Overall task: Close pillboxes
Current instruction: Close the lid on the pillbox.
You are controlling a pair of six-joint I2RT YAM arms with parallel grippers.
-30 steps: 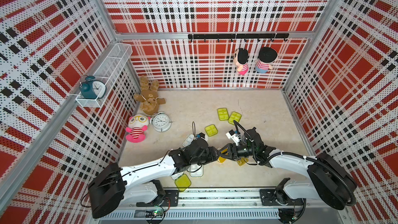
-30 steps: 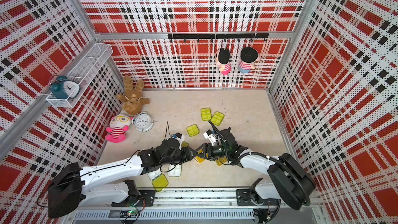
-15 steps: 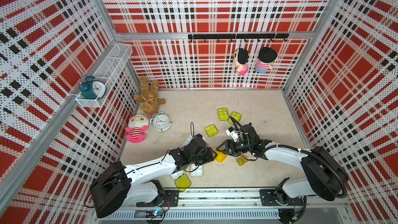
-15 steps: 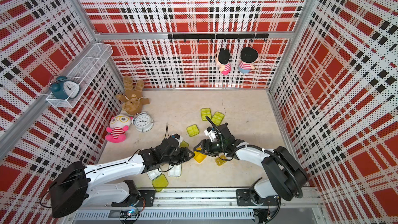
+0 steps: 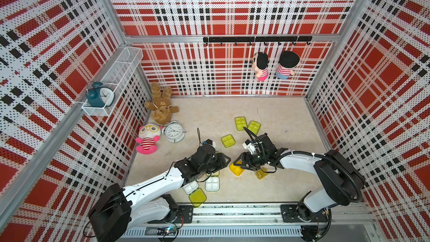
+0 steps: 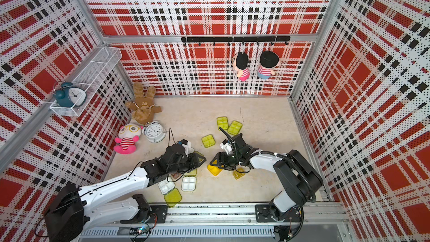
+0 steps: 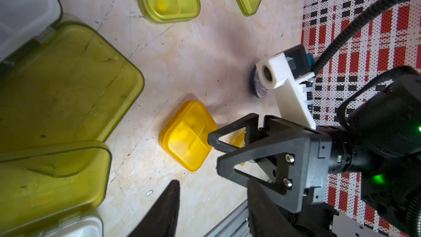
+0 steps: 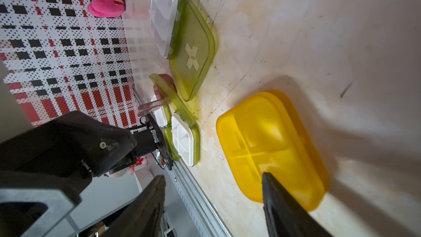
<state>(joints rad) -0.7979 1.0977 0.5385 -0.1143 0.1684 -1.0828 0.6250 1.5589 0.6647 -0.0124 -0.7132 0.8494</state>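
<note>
Backing off: left gripper (image 5: 225, 160) has pulled away from orange pillbox (image 5: 236, 170), jaws part-open, empty; right gripper (image 5: 237, 163) stays over it, jaws part-open, one tip on lid.

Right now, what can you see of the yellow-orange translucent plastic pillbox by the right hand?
The yellow-orange translucent plastic pillbox is a rounded square with a cross divider showing through its closed-looking lid; latched or not, I cannot tell. It lies flat on the beige tabletop, apart from the lime-lidded boxes. One fingertip of the open right hand sits at its edge; contact is unclear.
</note>
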